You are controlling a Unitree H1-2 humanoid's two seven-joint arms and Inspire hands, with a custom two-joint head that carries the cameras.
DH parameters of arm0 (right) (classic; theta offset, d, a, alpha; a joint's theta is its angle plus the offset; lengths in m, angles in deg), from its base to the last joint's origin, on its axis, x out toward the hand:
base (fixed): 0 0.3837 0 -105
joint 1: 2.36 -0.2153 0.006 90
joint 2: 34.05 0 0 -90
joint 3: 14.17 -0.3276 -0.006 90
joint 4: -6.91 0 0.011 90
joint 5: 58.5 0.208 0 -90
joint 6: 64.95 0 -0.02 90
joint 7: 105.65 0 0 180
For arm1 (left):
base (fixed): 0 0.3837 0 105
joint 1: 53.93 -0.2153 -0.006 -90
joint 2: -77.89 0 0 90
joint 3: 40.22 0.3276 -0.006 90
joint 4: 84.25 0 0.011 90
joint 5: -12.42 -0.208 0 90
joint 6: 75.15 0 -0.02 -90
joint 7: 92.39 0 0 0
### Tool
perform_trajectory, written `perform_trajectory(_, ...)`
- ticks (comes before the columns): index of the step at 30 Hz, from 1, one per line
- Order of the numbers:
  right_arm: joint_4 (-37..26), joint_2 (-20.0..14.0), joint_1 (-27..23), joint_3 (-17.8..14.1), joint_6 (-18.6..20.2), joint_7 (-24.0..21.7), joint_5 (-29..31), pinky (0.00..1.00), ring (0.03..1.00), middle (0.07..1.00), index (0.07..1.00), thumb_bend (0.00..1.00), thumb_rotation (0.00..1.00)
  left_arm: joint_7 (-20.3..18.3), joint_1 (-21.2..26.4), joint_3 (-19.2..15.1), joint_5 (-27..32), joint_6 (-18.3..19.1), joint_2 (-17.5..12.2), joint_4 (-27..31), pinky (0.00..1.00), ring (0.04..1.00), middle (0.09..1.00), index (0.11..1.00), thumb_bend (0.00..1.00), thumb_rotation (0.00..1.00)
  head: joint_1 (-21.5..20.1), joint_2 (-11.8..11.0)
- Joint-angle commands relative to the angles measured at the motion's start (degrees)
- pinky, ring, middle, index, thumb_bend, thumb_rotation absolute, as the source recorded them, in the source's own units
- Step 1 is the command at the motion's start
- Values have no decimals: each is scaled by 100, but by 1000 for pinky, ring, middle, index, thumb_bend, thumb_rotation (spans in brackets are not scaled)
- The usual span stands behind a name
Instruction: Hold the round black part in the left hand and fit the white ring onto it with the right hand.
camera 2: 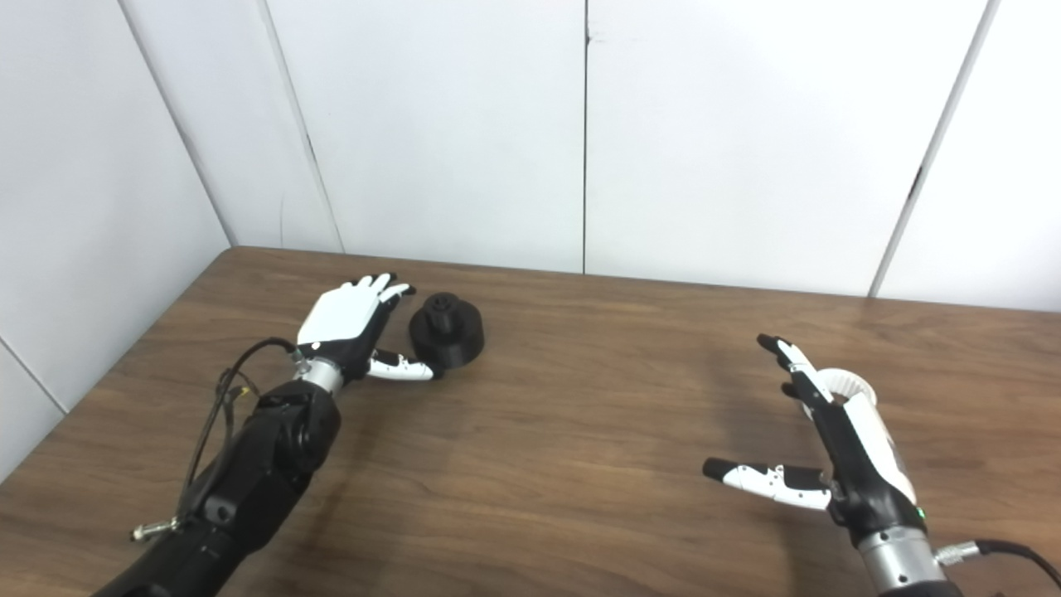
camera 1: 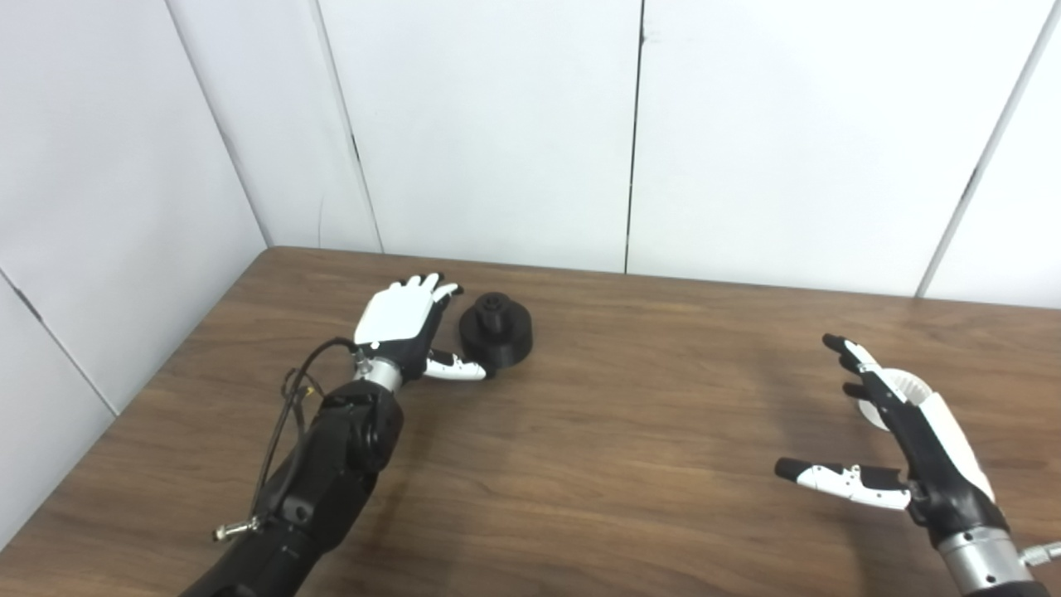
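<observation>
**Both hands open beside their parts, nothing held yet**

The round black plastic part with a small knob on top (camera 1: 496, 331) stands on the brown wooden table (camera 1: 630, 464), far left. The left hand (camera 1: 404, 326) is just beside it on its left, fingers spread and thumb reaching toward its near side; I cannot tell if the thumb touches it. It holds nothing. The right hand (camera 1: 899, 439) is also open and empty, near right, and it partly hides the white toothed plastic ring (camera 2: 847, 388) behind its fingers.

The black part looks stiff and solid, probably not slippery; its wide lower body seems the best place to take it, leaving the knob free. The ring looks light and rigid; hold it by the outer rim.

The left eye view shows more of the ring; in the right eye view the hand covers more of it.
</observation>
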Motion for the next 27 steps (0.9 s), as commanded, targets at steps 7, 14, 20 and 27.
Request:
perform_trajectory(7, -303, -72, -113, -96, -33, 29, -22, 848, 933, 963, 931, 885, 353, 243, 452, 41, 148, -51, -40, -176, 1000, 1000, 1000, 872, 1000, 528, -26, 23)
perform_trajectory(14, -400, -106, -64, -124, 58, -33, -25, 858, 938, 965, 937, 874, 341, 342, 516, 63, 360, -123, 56, -394, 1000, 1000, 1000, 866, 982, 480, -67, 36)
perform_trajectory(20, -445, -123, -37, -146, 60, -29, -59, 849, 936, 966, 932, 873, 338, 409, 566, 96, 554, -220, 121, -505, 1000, 1000, 1000, 857, 965, 502, -70, 70)
perform_trajectory(27, -437, -135, -18, -149, 37, -13, -108, 842, 931, 966, 932, 873, 353, 600, 555, -11, 929, -510, 213, -610, 1000, 1000, 1000, 733, 901, 357, -78, 85)
